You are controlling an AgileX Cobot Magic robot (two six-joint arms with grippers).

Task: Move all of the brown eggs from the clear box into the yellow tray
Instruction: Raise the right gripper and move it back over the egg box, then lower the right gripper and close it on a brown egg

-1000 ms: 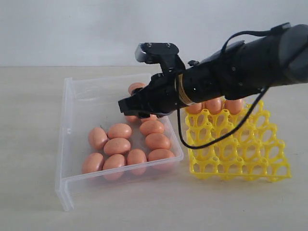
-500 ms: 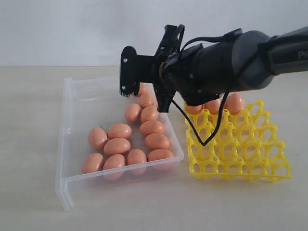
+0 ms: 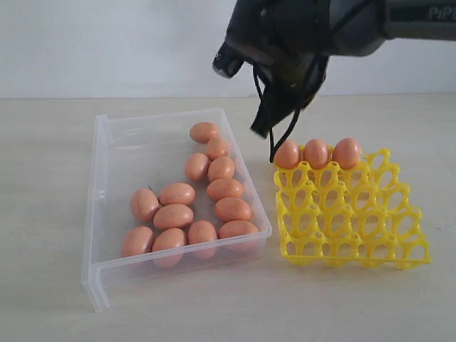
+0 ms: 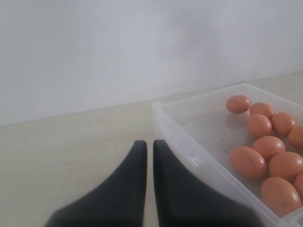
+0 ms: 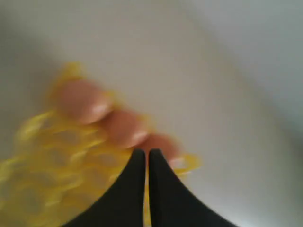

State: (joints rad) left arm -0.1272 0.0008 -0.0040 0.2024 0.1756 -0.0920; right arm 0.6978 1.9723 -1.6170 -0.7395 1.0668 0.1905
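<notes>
Several brown eggs lie in the clear box on the left. The yellow tray stands to its right with three eggs in its back row. My right gripper hangs in the air above the gap between box and tray, shut and holding nothing. In the blurred right wrist view its tips point at the tray's three eggs. My left gripper is shut and empty, high over the table just outside the box wall. It is outside the exterior view.
The light table stretches round the box and tray, with a pale wall behind. The right arm's dark body and cable hang over the back of the tray.
The right arm has risen out of the box and swung up and to the right, towards the tray. Its jaws have shut with no egg in them. The eggs have not moved.
</notes>
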